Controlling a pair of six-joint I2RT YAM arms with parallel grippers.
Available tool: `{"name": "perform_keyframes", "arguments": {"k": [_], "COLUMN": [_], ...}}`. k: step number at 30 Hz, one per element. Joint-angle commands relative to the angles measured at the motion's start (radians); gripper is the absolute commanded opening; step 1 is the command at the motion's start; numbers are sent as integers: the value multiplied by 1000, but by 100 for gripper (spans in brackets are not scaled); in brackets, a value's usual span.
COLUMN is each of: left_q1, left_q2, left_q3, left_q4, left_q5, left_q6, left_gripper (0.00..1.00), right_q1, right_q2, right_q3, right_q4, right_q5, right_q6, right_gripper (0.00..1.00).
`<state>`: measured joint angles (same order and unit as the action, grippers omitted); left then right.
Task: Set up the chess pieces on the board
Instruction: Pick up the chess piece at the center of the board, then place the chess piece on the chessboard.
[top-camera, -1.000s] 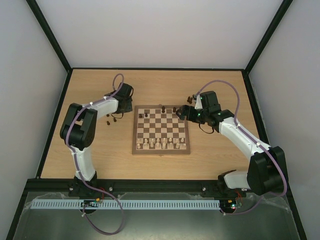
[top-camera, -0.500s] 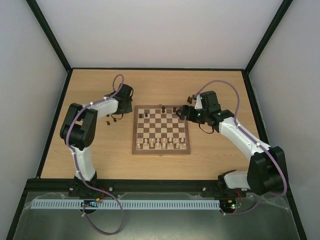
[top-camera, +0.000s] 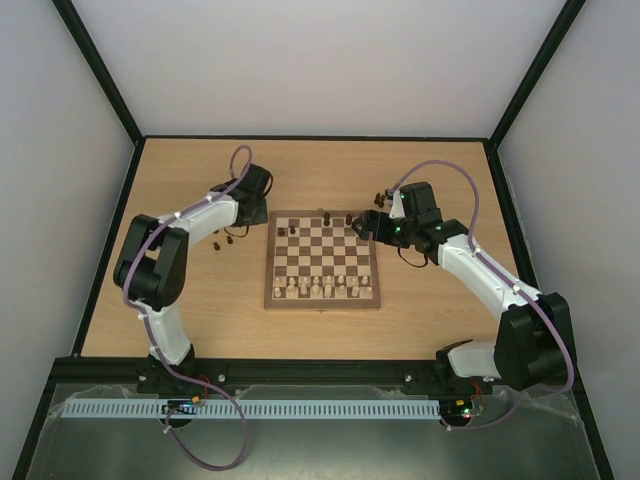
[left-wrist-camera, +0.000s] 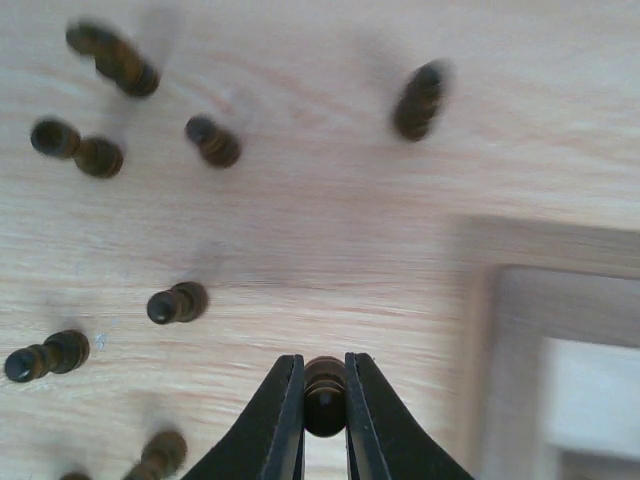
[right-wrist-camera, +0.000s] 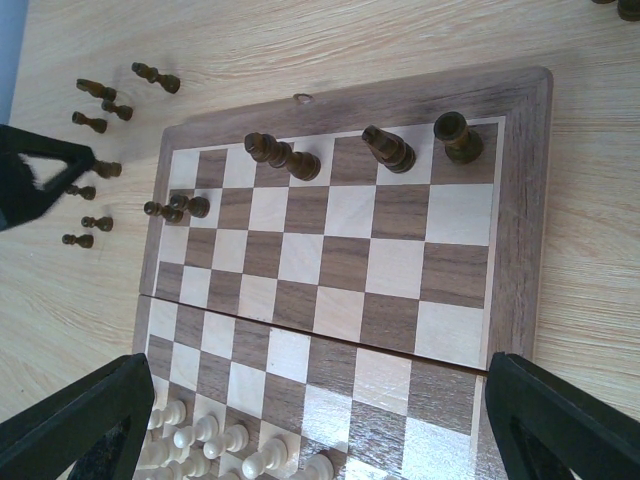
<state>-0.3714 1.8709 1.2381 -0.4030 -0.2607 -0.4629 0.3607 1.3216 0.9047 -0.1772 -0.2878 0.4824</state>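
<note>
My left gripper (left-wrist-camera: 324, 402) is shut on a small dark chess piece (left-wrist-camera: 324, 385) and holds it over the table just left of the board's frame (left-wrist-camera: 500, 330). Several more dark pieces (left-wrist-camera: 178, 303) lie loose on the table around it. From above, the left gripper (top-camera: 250, 210) is off the board's (top-camera: 322, 299) far left corner. My right gripper (right-wrist-camera: 320, 430) is wide open and empty above the board (right-wrist-camera: 520, 200), and from above (top-camera: 368, 226) it is at the far right corner. A few dark pieces (right-wrist-camera: 283, 157) stand on the far rows.
Pale cream pieces (right-wrist-camera: 230, 445) fill the board's near rows (top-camera: 320, 288). Loose dark pieces lie on the table left of the board (top-camera: 222, 238) and a few behind the right gripper (top-camera: 380, 197). Black-framed walls enclose the table.
The left arm has shifted a little, its elbow swinging to the left and its wrist moving slightly towards the far side. The right arm has not moved.
</note>
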Motion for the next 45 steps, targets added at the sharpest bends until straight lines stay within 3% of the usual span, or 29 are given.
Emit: {"name": "perform_keyframes", "arguments": {"k": [1,7,15,29,45], "left_q1": [-87,-241,-346,-346,-313], "left_q2": [-137,-117,-42,96,152], "left_q3": [144,335,333,303,245], "left_q4": [-137,-260,-243,-183,-116], "left_q5": [-25,14,24,13,44], "left_q6": [17,36,3,-3,-7], "left_gripper": [9,11,11,11,12], "right_q1": [6,6,-2,-4,-4], "right_q2": [-19,-62,-125,-108,-94], "right_q3": [-8,-8,-20,-18,-18], "right_q4": [-4,-23,-32,-30,-24], "right_q5": [-1,92,170,137,111], "right_q6": [-1,7,16,15,13], "right_gripper": [92,94,95,95,95]}}
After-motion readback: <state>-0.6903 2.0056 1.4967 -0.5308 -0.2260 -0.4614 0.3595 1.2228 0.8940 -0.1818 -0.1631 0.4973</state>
